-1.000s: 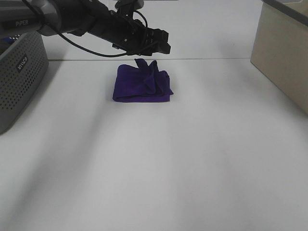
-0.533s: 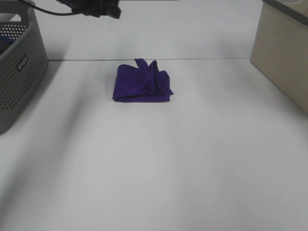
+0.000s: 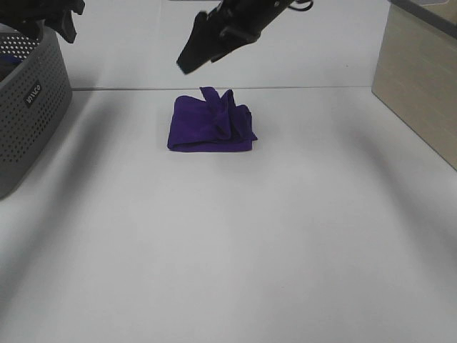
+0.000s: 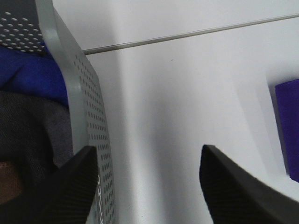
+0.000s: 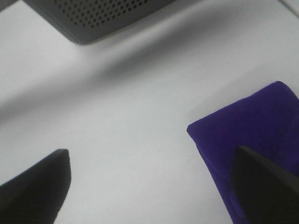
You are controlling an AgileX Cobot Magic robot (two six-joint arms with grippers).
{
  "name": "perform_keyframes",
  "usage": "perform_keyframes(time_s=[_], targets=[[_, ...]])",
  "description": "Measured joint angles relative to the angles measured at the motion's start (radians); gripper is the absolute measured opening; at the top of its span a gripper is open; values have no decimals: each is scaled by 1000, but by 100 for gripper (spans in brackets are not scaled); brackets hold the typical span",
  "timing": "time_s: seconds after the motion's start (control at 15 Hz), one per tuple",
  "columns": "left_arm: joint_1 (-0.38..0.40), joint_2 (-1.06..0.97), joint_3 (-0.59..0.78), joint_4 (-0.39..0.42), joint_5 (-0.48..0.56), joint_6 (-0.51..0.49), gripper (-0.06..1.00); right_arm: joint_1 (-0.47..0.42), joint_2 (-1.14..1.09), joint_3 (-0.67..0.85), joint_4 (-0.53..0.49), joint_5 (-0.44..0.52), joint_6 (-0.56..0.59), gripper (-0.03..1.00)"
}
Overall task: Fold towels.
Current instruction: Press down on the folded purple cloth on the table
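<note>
The deep purple towel (image 3: 212, 123) lies folded in a rough rectangle with a rumpled flap on top, at the back middle of the white table. My right gripper (image 3: 188, 63) hangs in the air just above and behind the towel's left part. In the right wrist view it (image 5: 149, 186) is open and empty, with the towel's corner (image 5: 252, 126) under one finger. My left gripper (image 3: 66, 20) is at the far left over the grey basket's rim. In the left wrist view it (image 4: 149, 186) is open and empty, and the towel's edge (image 4: 289, 126) shows far off.
The grey perforated basket (image 3: 28, 107) stands at the left edge and also shows in the left wrist view (image 4: 70, 93). It holds blue cloth (image 4: 28, 74) and grey cloth. A tan box (image 3: 421, 78) stands at the right. The table's back edge runs just behind the towel.
My left arm has swung from above the towel to the left, over the basket. My right arm has come into view above the towel. The towel has not moved.
</note>
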Motion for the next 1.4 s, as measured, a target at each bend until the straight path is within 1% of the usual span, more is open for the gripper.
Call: perform_keyframes(time_s=[0.13, 0.2, 0.33, 0.53, 0.67, 0.87, 1.13, 1.4], targets=[[0, -1, 0, -1, 1, 0, 58, 51, 48, 0, -22, -36, -125, 89], [0, -1, 0, -6, 3, 0, 58, 61, 63, 0, -19, -68, -157, 88], [0, -1, 0, -23, 11, -2, 58, 62, 87, 0, -15, -121, -178, 87], [0, -1, 0, -34, 58, -2, 58, 58, 149, 0, -28, -194, -191, 84], [0, -1, 0, -36, 82, -2, 58, 55, 216, 0, -30, -238, -210, 80], [0, -1, 0, -36, 91, -2, 58, 35, 230, 1, -33, -241, -211, 80], [0, -1, 0, -34, 103, -2, 58, -57, 230, 1, -34, -230, -190, 79], [0, -1, 0, -34, 96, -2, 58, -118, 232, 1, -32, -230, -178, 79]])
